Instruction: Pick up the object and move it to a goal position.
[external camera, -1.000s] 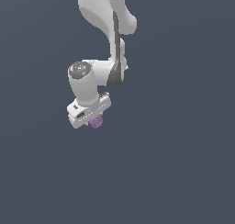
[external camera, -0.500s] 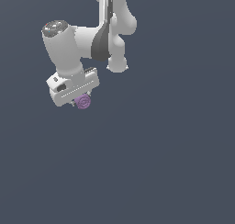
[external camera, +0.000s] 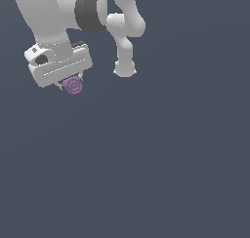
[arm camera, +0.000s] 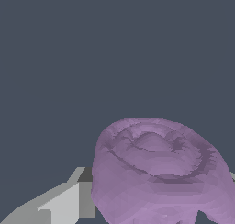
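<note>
Near the upper part of the exterior view's left, the white gripper (external camera: 72, 86) grasps the light-purple object (external camera: 73, 85) between its short fingers. On the wrist view this knobbly lump (arm camera: 158, 172) shows ringed ridges, with one grey finger (arm camera: 64, 202) touching beside it.

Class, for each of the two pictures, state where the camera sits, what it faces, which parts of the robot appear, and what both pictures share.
Exterior view: off the arm, facing the white arm and its gripper, which holds the purple object toward the exterior view's left; plain grey background.
Wrist view: on the wrist, looking along the gripper at the object close up; one grey finger shows beside it.
Shared: the purple object with its ringed face.
</note>
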Controlling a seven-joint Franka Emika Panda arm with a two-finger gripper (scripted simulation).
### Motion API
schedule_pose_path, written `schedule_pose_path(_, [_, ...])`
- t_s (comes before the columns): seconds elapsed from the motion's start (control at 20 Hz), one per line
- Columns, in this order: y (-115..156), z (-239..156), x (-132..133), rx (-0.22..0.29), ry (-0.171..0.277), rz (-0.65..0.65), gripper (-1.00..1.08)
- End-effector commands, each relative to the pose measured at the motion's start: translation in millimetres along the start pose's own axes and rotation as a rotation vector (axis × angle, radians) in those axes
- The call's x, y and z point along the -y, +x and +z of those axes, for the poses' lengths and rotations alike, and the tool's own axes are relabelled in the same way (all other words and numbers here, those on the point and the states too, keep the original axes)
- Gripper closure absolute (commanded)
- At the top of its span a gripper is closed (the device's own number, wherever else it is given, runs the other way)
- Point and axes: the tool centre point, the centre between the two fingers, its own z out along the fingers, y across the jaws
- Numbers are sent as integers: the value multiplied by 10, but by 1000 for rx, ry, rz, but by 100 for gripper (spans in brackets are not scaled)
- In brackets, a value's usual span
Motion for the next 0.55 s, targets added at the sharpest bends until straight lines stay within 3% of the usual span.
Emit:
schedule_pose_path(0.0, [-106,-165,-15,0,1,-1,108])
schedule_pose_path(0.5, [-266,-428,-68,2,1,0,108])
